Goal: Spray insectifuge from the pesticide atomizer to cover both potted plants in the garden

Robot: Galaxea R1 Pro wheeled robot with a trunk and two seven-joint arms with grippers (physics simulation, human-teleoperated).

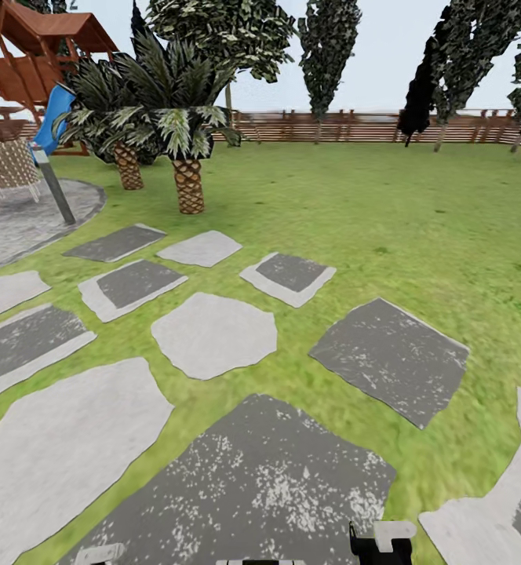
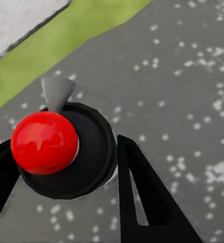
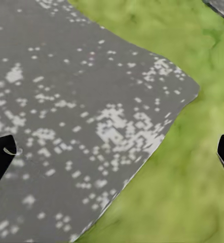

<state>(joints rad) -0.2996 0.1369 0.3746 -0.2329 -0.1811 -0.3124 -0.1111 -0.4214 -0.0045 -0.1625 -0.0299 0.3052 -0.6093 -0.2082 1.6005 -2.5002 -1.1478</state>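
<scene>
left wrist view looks straight down on the pesticide atomizer (image 2: 66, 152): a round dark body with a glossy red top and a small grey nozzle. it sits between the two black fingers (image 2: 147, 197) of the left gripper (image 2: 61, 172), which are closed against its sides, so the left claw is grasping the bottle. beneath it lies a dark grey stepping stone (image 2: 173, 76) flecked with white, with a strip of lawn (image 2: 66, 40) and a paler stone beyond.

right wrist view shows the right gripper (image 3: 112, 154) with its dark fingertips (image 3: 0, 157) far apart at the frame's two sides, released and holding nothing, above the edge where a speckled dark stone (image 3: 66, 101) meets grass (image 3: 183, 177).

head view takes in the garden: green lawn (image 1: 386, 204), flat grey stepping stones (image 1: 213, 333) light and dark, part of a round paved patio (image 1: 25, 224), a brown slatted fence (image 1: 355, 125), two short palms (image 1: 186, 180), tall dark trees, a wooden play structure with a blue slide (image 1: 52, 118), and a grey bollard lamp (image 1: 55, 184). bits of the robot's arms show at the bottom edge.
</scene>
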